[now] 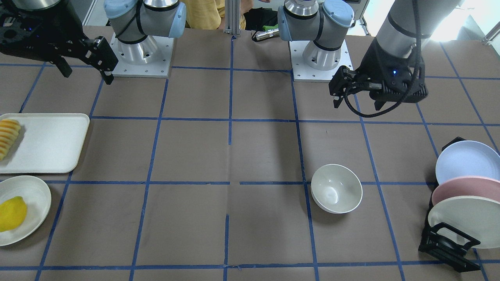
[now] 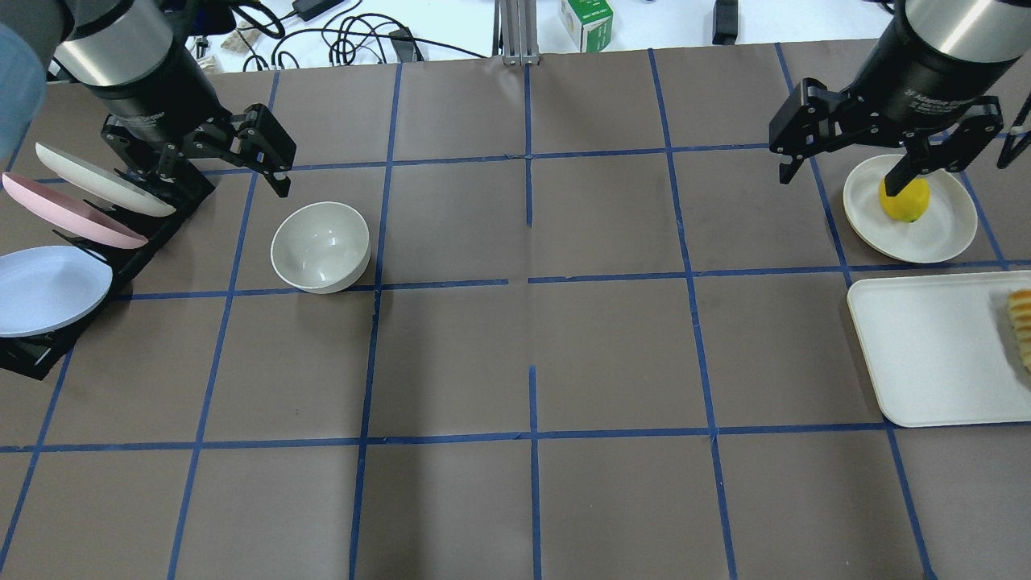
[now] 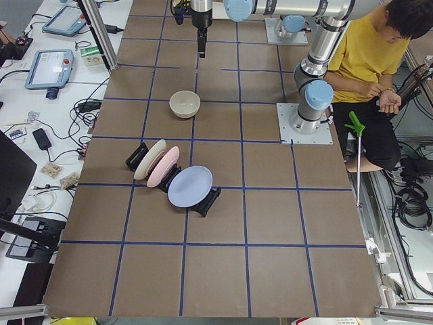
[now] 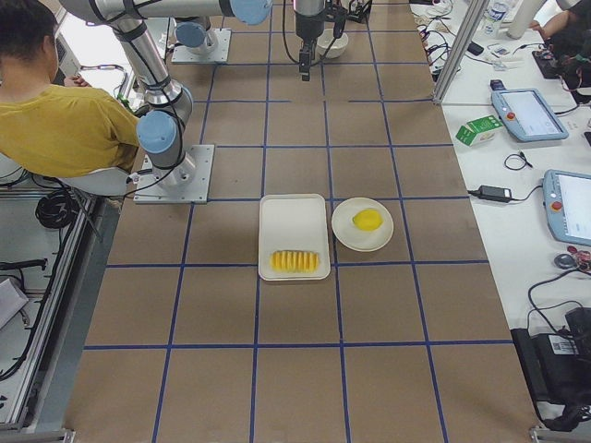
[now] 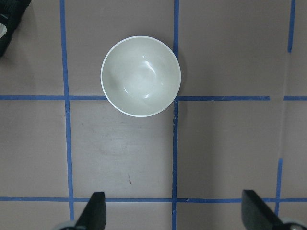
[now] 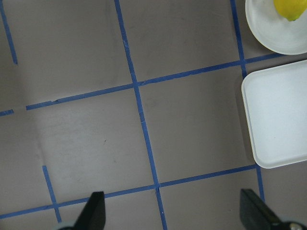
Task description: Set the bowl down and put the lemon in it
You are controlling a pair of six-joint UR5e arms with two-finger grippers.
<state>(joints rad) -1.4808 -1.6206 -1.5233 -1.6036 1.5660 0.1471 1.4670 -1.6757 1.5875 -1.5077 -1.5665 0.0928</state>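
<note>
One brown surface [image 2: 612, 354], taped into squares by blue lines. At the robot's right end, a white rectangular tray [image 2: 926, 354] lying flat, with a row of ridged orange-yellow slices [image 1: 8, 134] along its outer edge. At the left end, a black rack [image 1: 449, 246] holding three plates on edge, one behind the other: blue plate [image 1: 466, 160], pink plate [image 1: 461, 187], white plate [image 1: 468, 218].

Next in size, the left tool [image 1: 357, 102], raised over the surface between the rack and the left arm's base, spread wide, with nothing in its grasp. From the left wrist, both fingertips [image 5: 95, 213] at the bottom edge, with bare surface between them and the bowl well ahead. Likewise the right tool [image 2: 846, 173], raised, spread wide and empty. In the overhead view one finger drawn across the lemon, though probably high above it rather than touching, going by the front-facing view.

Round flat plate [image 2: 942, 242] just beside the tray, on the side away from the robot.

Off-white bowl [image 2: 320, 246] upright and empty on the robot's left half, near the rack but apart from it, set over a blue line close to a crossing.

Smallest, the yellow lemon [image 2: 904, 200], resting on the round plate, off centre, well apart from the bowl at the opposite end.
</note>
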